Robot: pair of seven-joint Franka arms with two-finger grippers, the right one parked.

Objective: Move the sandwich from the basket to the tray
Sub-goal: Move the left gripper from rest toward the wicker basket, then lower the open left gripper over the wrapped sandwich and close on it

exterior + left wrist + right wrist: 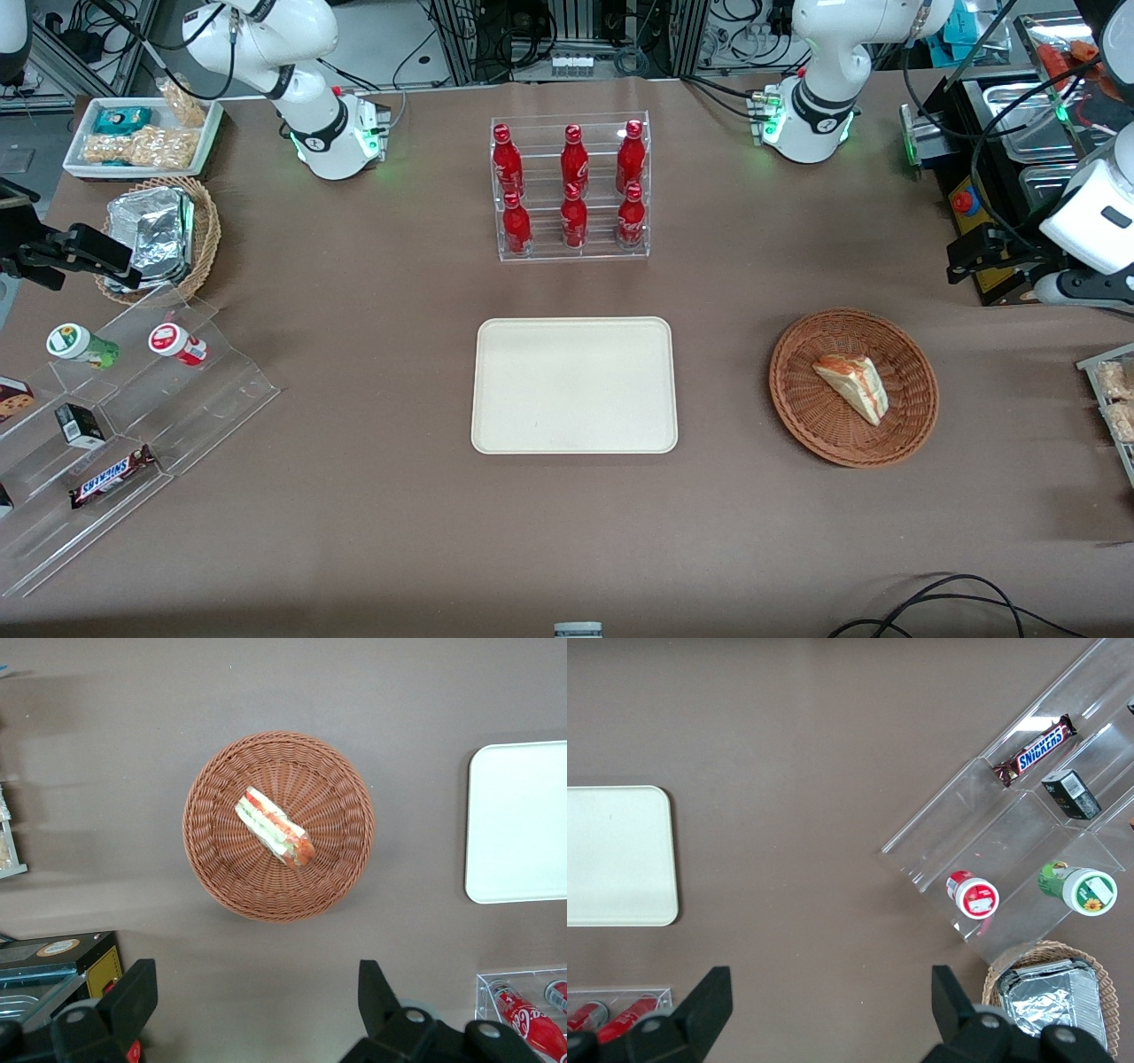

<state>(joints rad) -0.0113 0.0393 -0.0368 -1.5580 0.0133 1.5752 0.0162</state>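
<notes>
The sandwich (852,386) lies on its side in the middle of the basket (912,425), which stands on the worktop (354,532) toward the working arm's end; the tray (532,425) is bare and sits well apart from the basket, nearer the middle of the worktop. The step in hand is judged to be the approach and grasp. The gripper (252,1005) hangs high above the worktop, above a spot just beside the basket's rim, touching nothing. To perform the step well, centre the gripper over the wedge, then turn the wrist so the jaws close across the two flat bread faces, not along the long axis. Descend until the fingertips (376,988) straddle the bread without pressing into the wicker weave. Close gently: the bread is likely to be soft, and excess force may crush it or squeeze out the filling. The jaws stand wide open and empty, spread clearly wider than the sandwich is thick.
</notes>
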